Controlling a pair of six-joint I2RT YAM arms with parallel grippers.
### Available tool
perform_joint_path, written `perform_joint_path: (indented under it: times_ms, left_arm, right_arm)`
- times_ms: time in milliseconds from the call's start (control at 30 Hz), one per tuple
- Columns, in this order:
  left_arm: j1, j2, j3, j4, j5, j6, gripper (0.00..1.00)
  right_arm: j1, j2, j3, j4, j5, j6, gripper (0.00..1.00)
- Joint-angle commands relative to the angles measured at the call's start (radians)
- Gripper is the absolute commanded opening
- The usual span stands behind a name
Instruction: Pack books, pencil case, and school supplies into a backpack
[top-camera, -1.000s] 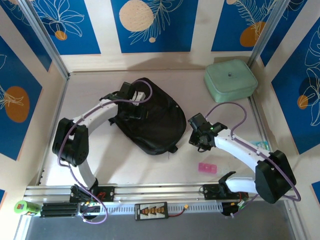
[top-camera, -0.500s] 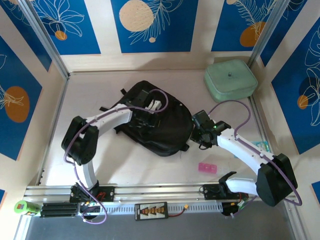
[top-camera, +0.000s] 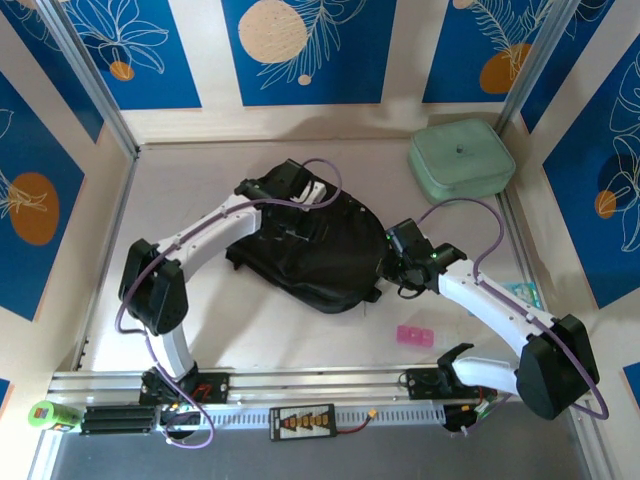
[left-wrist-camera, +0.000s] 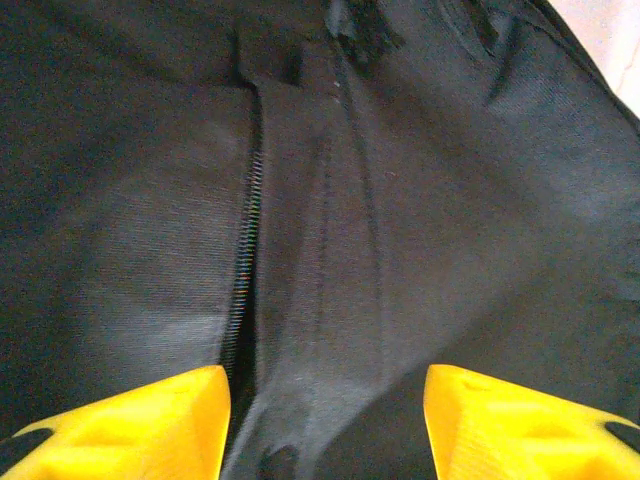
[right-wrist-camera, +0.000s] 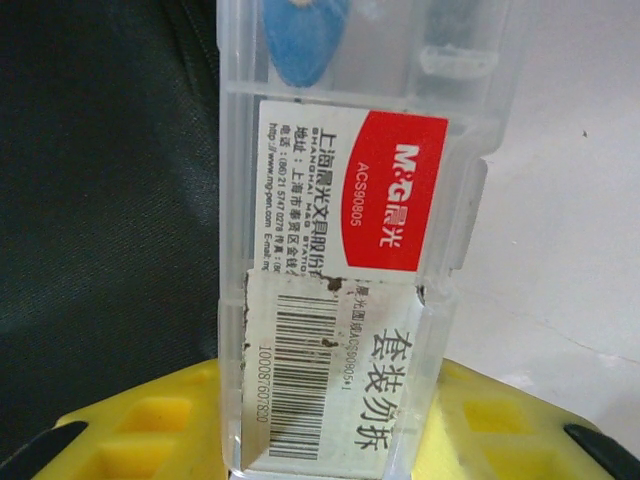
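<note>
Item: large black soft fabric backpack (top-camera: 310, 250), mid-counter, its zip line below the left end effector (left-wrist-camera: 325, 420), fingers spread, empty. Clear flat plastic packet with red label (right-wrist-camera: 340, 250) was pinched in the right end effector (right-wrist-camera: 330, 425), long axis along the fingers; backpack lay just beside, to its left

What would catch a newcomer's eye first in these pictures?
A big black backpack lies mid-table, the left tool hanging open over its zip. At the backpack's right edge the right tool grips a clear packet with a red label. A mint green case sits in the far right corner.
</note>
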Motion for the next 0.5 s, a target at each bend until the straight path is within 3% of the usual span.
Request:
perform_joint_path:
  times_ms: [0,133,233,333,467]
  left_arm:
    - [0.007,0.001,0.027,-0.105,-0.172,0.070,0.53]
    - [0.007,0.062,0.045,-0.095,-0.286,0.083,0.45]
    - [0.006,0.121,0.076,-0.098,-0.284,0.092,0.43]
    - [0.001,0.162,0.089,-0.088,-0.271,0.103,0.46]
    - [-0.009,0.196,0.097,-0.109,-0.238,0.128,0.57]
  right_arm:
    - [-0.006,-0.007,0.026,0.023,-0.027,-0.013,0.39]
    - [-0.004,-0.004,0.023,0.032,-0.034,-0.008,0.38]
    - [-0.004,-0.003,0.025,0.032,-0.034,-0.008,0.38]
    - [-0.004,-0.003,0.027,0.031,-0.034,-0.005,0.38]
    - [-0.004,-0.007,0.024,0.029,-0.030,0.000,0.38]
